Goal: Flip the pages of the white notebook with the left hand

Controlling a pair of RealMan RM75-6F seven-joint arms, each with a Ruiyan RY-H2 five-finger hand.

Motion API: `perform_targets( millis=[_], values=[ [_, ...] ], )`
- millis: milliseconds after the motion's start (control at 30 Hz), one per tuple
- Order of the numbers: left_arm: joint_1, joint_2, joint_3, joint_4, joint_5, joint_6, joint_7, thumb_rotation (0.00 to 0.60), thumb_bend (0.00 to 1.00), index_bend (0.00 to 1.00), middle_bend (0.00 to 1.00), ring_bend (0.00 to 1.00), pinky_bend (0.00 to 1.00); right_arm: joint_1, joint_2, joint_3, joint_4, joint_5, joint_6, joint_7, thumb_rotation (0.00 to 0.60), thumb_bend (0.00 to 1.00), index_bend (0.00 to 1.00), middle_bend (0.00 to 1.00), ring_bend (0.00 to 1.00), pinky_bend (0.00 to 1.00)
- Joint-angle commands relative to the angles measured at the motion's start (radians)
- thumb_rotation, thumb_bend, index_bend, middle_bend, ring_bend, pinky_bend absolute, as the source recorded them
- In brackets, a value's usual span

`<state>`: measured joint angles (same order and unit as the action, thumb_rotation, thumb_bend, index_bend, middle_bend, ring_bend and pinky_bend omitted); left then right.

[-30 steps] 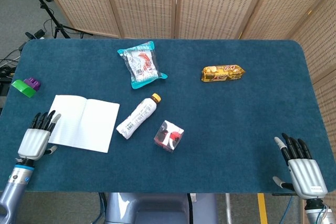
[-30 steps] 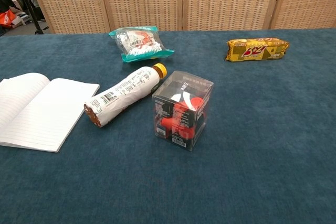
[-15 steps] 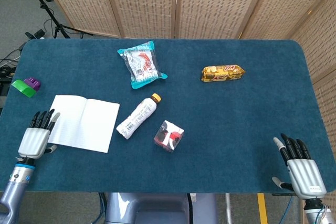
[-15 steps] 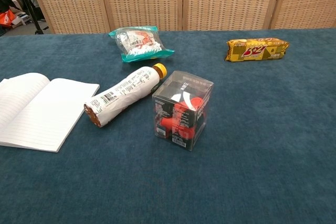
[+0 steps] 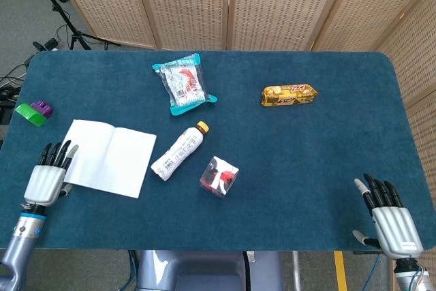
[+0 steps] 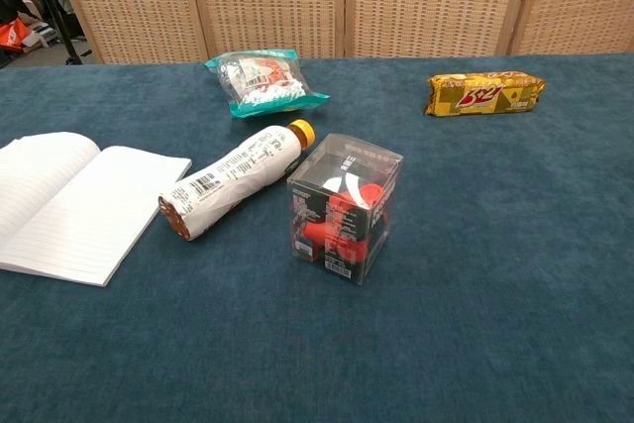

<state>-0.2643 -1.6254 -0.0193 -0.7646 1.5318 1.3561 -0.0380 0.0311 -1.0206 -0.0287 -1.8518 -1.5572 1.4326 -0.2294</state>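
From the head view I have my left hand (image 5: 46, 175) at about 8 o'clock on the table (image 5: 327, 161), palm down, fingers straight and slightly fanned, pointing toward 12 o'clock. It is released and holds nothing; its dark fingertips (image 5: 57, 154) lie at the left edge of the white notebook (image 5: 109, 158), and I cannot tell whether they touch the page or sit just beside it. The chest view does not show this hand.

The notebook lies open and flat at 9 o'clock, spine running roughly 12 to 6, lined pages up. Its left page sits close to the table's left edge. At 10 o'clock from it, right at the table's left rim, are a green block (image 5: 29, 114) and a purple block (image 5: 42, 108), touching each other.

Just beside the notebook's right edge, at its 3 o'clock, a white bottle (image 5: 178, 152) with an orange cap lies on its side, cap toward 1 o'clock. A clear box (image 5: 219, 176) with red contents stands at the bottle's 4 o'clock, near but apart. A teal snack bag (image 5: 184, 84) lies at 12 o'clock from the bottle, well apart from the notebook. A yellow biscuit pack (image 5: 289, 95) sits at 2 o'clock on the table.

The right half of the cloth is bare up to my right hand (image 5: 393, 220) at 5 o'clock, by the near edge, palm down, fingers extended and apart, grasping nothing.
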Motion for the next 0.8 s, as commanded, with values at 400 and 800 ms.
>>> perform_targets(
  millis=[400,800],
  values=[
    [-0.003,-0.009,-0.001,-0.017,0.071,0.170,-0.030,0.600,0.32,0.00,0.00,0.00,0.00,0.000,0.002,0.000,0.000,0.000,0.001,0.006,0.600,0.00,0.00,0.00,0.00,0.00],
    [-0.016,-0.020,-0.027,-0.065,0.101,0.282,-0.073,0.600,0.17,0.00,0.00,0.00,0.00,-0.002,0.007,0.000,-0.001,-0.004,0.007,0.014,0.600,0.00,0.00,0.00,0.00,0.00]
  ],
)
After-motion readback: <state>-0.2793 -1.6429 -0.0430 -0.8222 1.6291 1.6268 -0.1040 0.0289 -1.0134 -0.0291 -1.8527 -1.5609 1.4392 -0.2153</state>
